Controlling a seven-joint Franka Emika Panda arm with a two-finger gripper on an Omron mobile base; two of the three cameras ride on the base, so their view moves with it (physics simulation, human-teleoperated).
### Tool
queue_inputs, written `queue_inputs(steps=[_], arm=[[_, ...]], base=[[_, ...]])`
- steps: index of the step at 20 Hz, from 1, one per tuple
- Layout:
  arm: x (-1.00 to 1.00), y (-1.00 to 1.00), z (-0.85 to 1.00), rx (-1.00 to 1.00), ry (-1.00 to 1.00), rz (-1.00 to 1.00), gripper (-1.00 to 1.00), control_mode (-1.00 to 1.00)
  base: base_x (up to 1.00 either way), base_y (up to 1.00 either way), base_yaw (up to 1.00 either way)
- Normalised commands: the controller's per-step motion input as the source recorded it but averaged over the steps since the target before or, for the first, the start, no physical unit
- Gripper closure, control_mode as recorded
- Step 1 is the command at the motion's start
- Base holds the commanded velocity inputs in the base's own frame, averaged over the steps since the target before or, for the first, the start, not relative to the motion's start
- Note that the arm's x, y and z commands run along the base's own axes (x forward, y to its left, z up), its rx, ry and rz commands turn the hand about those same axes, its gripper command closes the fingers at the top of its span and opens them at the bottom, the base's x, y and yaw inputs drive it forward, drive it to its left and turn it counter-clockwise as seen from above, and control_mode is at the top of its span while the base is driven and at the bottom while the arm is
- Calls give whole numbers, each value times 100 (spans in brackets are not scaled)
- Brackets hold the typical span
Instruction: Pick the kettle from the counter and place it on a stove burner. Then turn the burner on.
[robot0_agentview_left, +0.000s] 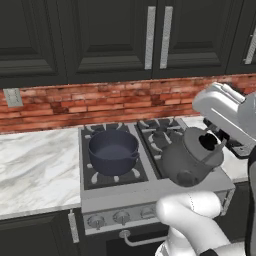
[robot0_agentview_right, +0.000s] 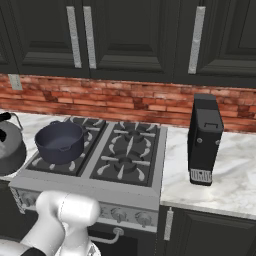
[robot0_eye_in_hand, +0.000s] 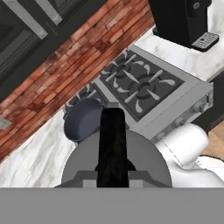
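Dark-grey kettle (robot0_agentview_left: 189, 161) hangs from fingers (robot0_eye_in_hand: 113, 181) clamped on its handle, mid-carry; next, lower it onto the free stove burner (robot0_eye_in_hand: 141, 87) ahead of them.

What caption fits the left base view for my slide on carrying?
Tool shut on the kettle, lifted above the stove's front right, beside the dark-blue pot.

The small squat dark-grey metal kettle (robot0_agentview_left: 189, 161) with its thin black arched handle hangs tilted in the air above the steel stove's front right round black burner (robot0_agentview_left: 167, 146). The white veined marble counter (robot0_agentview_left: 35, 167) lies flat beside the stove.
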Motion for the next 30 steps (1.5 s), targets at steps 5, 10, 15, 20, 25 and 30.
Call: queue_inputs(steps=[5,10,15,20,25,30], arm=[[10,-69,-3,0,4,0,100,-100],[16,-77,-8,0,1,0,100,-100],[22,-71,-20,-1,0,0,100,-100],[37,-52,-24,-5,0,0,100,-100],[54,-29,-22,-6,-1,0,100,-100],[60,-18,-22,-5,-3,0,100,-100]], base=[[0,0,0],[0,0,0],[0,0,0],[0,0,0],[0,0,0],[0,0,0]])
